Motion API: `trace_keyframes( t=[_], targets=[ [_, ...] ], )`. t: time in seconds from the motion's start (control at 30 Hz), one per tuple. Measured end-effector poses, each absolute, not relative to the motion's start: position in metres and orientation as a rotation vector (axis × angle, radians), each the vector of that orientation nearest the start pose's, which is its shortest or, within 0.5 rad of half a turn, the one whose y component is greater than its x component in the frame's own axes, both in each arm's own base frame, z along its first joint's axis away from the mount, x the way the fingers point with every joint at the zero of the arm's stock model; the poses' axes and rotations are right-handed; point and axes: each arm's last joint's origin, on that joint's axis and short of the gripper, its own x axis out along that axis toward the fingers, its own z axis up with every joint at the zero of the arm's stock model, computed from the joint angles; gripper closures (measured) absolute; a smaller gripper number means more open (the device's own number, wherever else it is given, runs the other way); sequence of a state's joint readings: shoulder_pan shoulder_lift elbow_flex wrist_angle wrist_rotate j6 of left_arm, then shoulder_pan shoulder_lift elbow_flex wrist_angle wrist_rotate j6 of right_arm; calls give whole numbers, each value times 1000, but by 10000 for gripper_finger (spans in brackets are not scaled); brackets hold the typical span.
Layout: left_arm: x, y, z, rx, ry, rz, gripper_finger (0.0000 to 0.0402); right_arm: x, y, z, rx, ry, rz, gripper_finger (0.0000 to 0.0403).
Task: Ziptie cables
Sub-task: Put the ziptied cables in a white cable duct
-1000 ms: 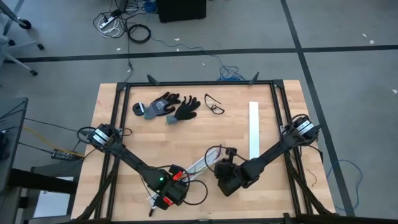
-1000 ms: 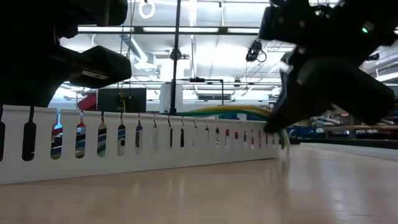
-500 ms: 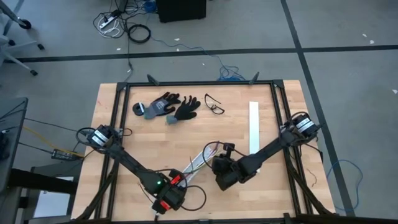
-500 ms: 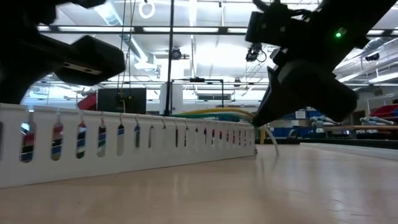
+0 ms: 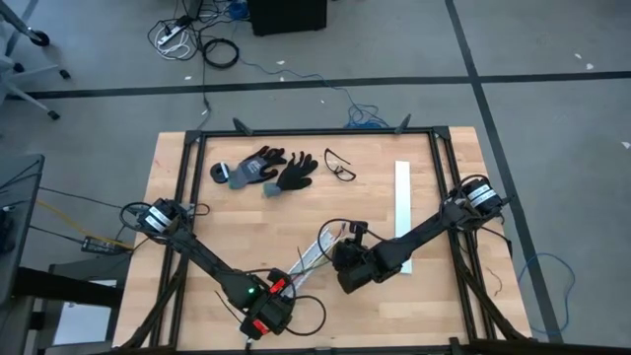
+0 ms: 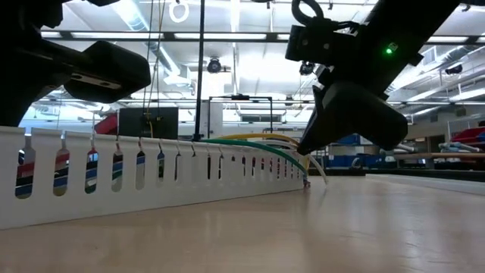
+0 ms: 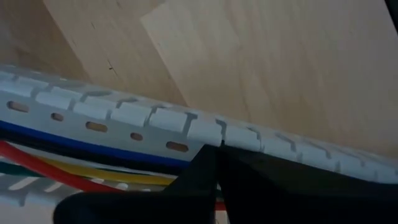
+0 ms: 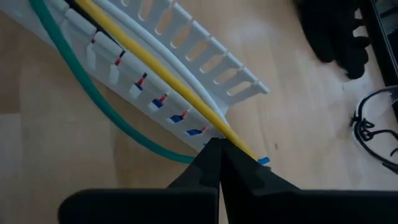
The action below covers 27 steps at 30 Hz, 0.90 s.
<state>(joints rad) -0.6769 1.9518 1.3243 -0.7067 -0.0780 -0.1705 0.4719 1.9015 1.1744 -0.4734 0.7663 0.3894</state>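
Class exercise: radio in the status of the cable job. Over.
Left gripper shut on slotted strip. Right gripper shut on cables. Nothing in the way.

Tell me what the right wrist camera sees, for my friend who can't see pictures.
The right gripper, shut, pinches a yellow cable lying along a white slotted strip on the wooden table. A green cable curves beside it.

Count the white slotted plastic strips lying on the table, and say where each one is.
2. One slotted strip lies slanted near the table's middle, between the two arms, with the cables running along it. The other strip lies straight on the right side. None looks hidden.
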Motion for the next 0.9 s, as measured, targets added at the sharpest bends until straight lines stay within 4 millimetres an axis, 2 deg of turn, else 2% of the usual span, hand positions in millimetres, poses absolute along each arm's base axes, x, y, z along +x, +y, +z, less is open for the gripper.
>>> trace_keyframes(
  t=[0.43,0.73,0.9],
  targets=[
    [287,-241,159,379,1281,-428,401,343,126,163,-341,883,-415,403],
    [282,-246,159,401,1268,-428,401,354,116,164,-261,900,-300,403],
    [280,-249,160,411,1262,-432,401,360,101,163,-198,939,-200,403]
  ],
)
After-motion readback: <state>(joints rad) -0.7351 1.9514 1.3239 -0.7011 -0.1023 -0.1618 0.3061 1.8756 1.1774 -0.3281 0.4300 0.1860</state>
